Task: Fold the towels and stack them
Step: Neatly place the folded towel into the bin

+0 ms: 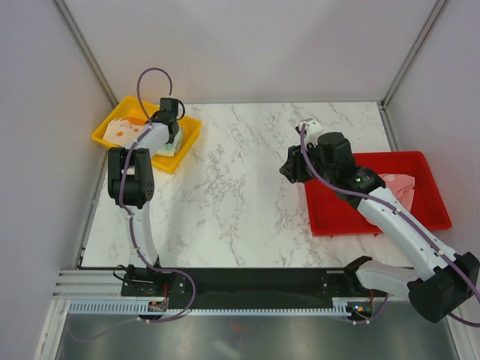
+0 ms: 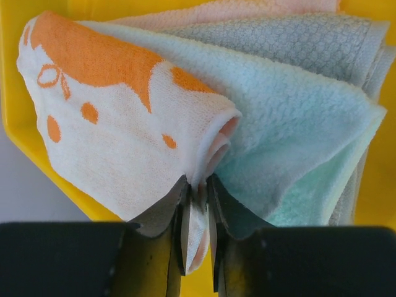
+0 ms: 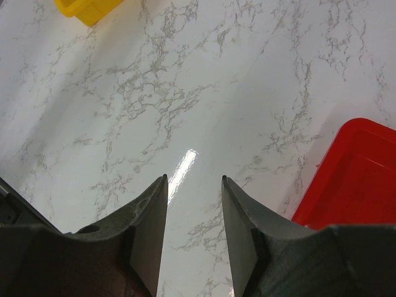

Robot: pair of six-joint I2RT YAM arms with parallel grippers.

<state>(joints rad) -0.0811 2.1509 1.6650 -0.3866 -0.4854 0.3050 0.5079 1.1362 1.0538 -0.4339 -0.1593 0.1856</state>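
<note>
Marble-patterned table (image 1: 240, 202), pale lilac walls on three sides.

We are looking at the yellow tray (image 1: 193, 131) in the far left corner. The towels (image 1: 124, 133) are lying there in a loose pile:
- cream towel (image 2: 117, 142) with orange print on top
- mint towel (image 2: 291, 136) under it
- grey towel (image 2: 297, 37) and peach-pink towel (image 2: 247, 9) behind

Left gripper (image 2: 198, 185) is pinching a fold at the near edge of the cream towel. Its jaws are nearly together with only cloth between them.

Right gripper (image 3: 194, 180) is hanging over bare marble just beside the red tray (image 1: 334, 217). Its jaws are partly apart and gripping nothing. A pink towel (image 1: 401, 184) is sitting crumpled at the right end of that tray.

We are judging the step as laying the folded cream towel onto the pile. Doing it well:
- Laying it down gently, so the mint towel, pressed against the cream one, is not dragging along.
- Watching the pinch. It seems to be holding a doubled edge, so the cloth may be hanging bunched rather than flat.
- Setting it square on the pile in the yellow tray and letting go.

Writing: we are finding none readable. The orange shapes on the cream towel are pattern, not letters.
</note>
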